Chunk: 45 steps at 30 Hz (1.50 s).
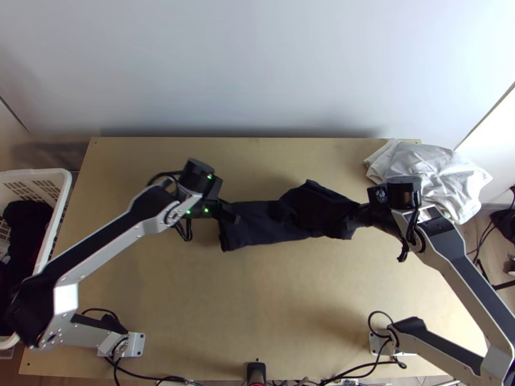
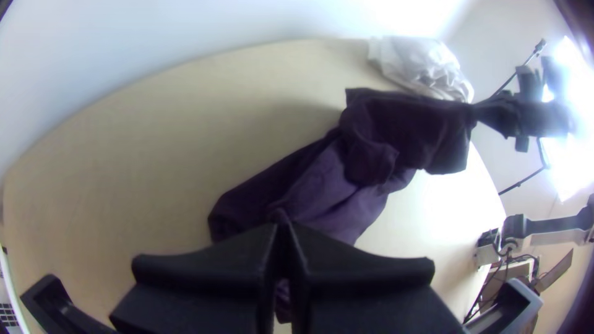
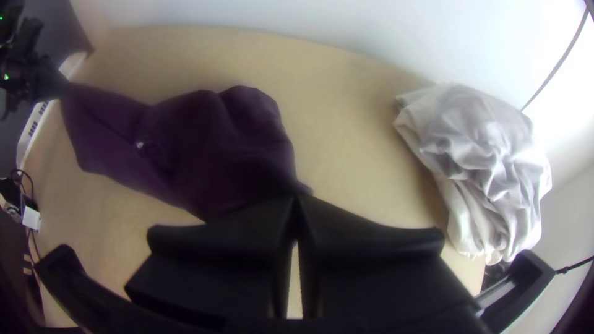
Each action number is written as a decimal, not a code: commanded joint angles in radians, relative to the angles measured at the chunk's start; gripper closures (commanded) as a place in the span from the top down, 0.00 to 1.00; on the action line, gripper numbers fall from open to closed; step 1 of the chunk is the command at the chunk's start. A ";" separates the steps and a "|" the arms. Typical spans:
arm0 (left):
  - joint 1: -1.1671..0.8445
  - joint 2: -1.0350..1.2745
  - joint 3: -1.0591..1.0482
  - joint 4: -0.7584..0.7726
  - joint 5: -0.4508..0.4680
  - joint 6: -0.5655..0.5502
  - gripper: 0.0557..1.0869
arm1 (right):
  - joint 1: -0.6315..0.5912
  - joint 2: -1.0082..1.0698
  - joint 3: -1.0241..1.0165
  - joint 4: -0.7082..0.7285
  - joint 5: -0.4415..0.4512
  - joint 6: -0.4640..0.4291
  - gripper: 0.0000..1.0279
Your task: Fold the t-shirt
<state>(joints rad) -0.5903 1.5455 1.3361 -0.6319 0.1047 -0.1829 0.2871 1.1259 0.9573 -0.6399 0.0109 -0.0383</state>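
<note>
Top view: left arm bent, reaching up and in, left gripper (image 1: 233, 217) at one end of dark t-shirt (image 1: 261, 231). Right arm bent too, right gripper (image 1: 362, 211) at other end. Shirt stretched between both, bunchy toward right fingers. White cloth (image 1: 444, 174) near them.

Left wrist view: left gripper (image 2: 283, 229) pinching shirt.

Right wrist view: right gripper (image 3: 296, 201) pinching shirt, maybe by its edge.

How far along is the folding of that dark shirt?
Grabbing it looks done: the left gripper and right gripper pinch opposite ends of the dark t-shirt. In hand, it stretches between them, middle bunched. Spreading and neat folding seem left.
</note>
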 commanded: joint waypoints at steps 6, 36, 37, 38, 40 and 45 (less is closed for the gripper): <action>0.043 -0.114 0.282 -0.109 0.007 0.045 0.03 | -0.034 -0.051 0.170 -0.032 -0.034 0.060 0.03; 0.168 -0.309 0.713 -0.347 0.007 0.054 0.03 | -0.124 -0.123 0.394 -0.268 -0.147 0.242 0.03; 0.173 -0.309 0.722 -0.347 0.007 0.054 0.03 | -0.128 -0.127 0.416 -0.270 -0.147 0.241 0.03; 0.179 -0.309 0.736 -0.350 0.007 0.054 0.03 | -0.131 -0.130 0.440 -0.270 -0.147 0.241 0.03; 0.199 -0.308 0.762 -0.351 0.006 0.054 0.03 | -0.135 -0.130 0.489 -0.271 -0.147 0.239 0.03; 0.268 -0.298 0.839 -0.350 0.007 0.054 0.03 | -0.135 -0.130 0.600 -0.270 -0.135 0.207 0.03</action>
<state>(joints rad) -0.3935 1.2449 2.0903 -0.9791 0.1123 -0.1295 0.1574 1.0054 1.4223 -0.9009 -0.1360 0.1970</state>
